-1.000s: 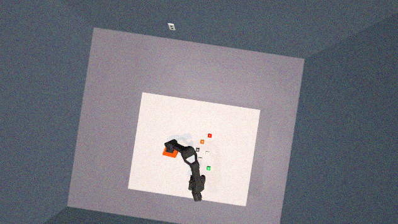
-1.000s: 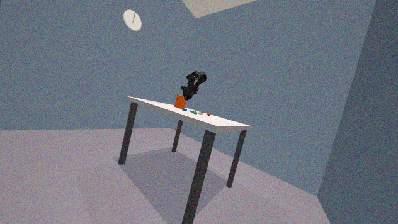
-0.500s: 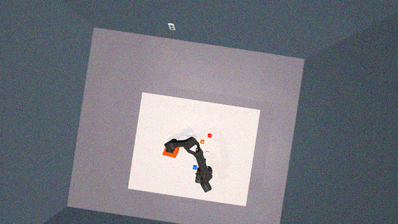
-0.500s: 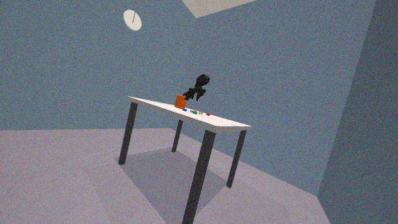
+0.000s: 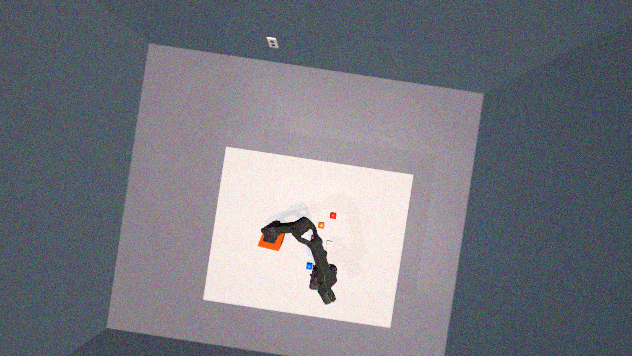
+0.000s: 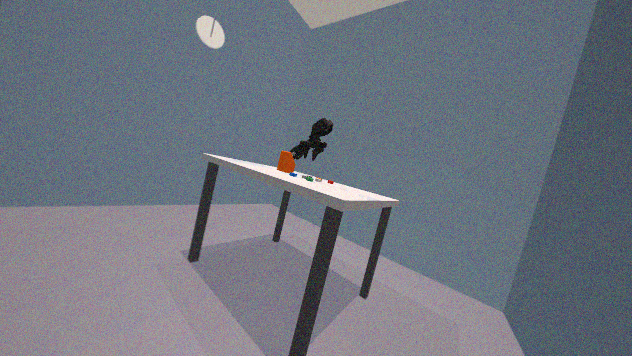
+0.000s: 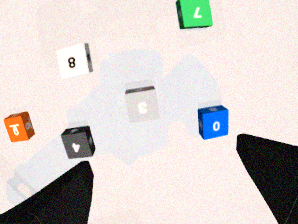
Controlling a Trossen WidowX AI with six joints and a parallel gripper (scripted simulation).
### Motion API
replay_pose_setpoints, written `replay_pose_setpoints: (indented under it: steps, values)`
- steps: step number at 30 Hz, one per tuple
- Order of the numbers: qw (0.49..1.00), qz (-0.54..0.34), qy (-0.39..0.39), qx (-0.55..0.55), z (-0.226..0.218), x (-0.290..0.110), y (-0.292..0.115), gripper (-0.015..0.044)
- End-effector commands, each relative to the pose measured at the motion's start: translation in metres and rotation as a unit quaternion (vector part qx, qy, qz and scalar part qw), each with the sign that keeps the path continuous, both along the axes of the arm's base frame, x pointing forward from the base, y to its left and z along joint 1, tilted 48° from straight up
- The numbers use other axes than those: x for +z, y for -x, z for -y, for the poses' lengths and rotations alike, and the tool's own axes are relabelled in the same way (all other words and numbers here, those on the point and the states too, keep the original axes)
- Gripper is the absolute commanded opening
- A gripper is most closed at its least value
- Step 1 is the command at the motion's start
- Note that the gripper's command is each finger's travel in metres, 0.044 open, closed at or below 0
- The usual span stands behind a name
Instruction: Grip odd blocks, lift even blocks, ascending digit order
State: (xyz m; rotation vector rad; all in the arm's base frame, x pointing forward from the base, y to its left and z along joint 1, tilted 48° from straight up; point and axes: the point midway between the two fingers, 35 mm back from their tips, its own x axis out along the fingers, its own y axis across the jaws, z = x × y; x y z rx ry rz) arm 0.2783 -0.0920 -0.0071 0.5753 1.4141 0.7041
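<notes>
In the wrist view, a blue block (image 7: 213, 123) printed 0 lies right of centre. A green block (image 7: 194, 12) printed 7 lies at the top and a white block (image 7: 73, 63) printed 8 at the upper left. A pale block (image 7: 141, 104) lies in the middle, a dark grey block (image 7: 79, 141) to its lower left and an orange block (image 7: 19, 127) at the left edge; the pale block shows 3 and the dark grey one 4. My gripper (image 7: 165, 157) (image 6: 315, 150) is open and empty, high above the blocks. The blue block (image 5: 309, 266) (image 6: 293, 174) lies beside the arm (image 5: 320, 260).
The arm's orange base (image 5: 271, 241) (image 6: 286, 161) stands on the white table (image 5: 250, 200) (image 6: 350, 197). A red block (image 5: 333, 215) (image 6: 330, 181) and the orange block (image 5: 321, 225) lie farther along. The table's edges drop to the floor.
</notes>
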Motion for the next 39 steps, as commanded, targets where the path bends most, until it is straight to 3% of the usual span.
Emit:
replay_pose_setpoints:
  steps: [1, 7, 17, 39]
  values:
    - [1.0, -0.001, -0.003, -0.004, 0.0, 0.001, 0.0, 0.04]
    - [1.0, -0.001, -0.003, -0.004, -0.001, 0.002, 0.001, 0.04]
    - [1.0, -0.004, -0.005, -0.004, -0.059, 0.064, 0.056, 0.04]
    - [1.0, -0.004, -0.005, -0.004, -0.061, 0.065, 0.057, 0.04]
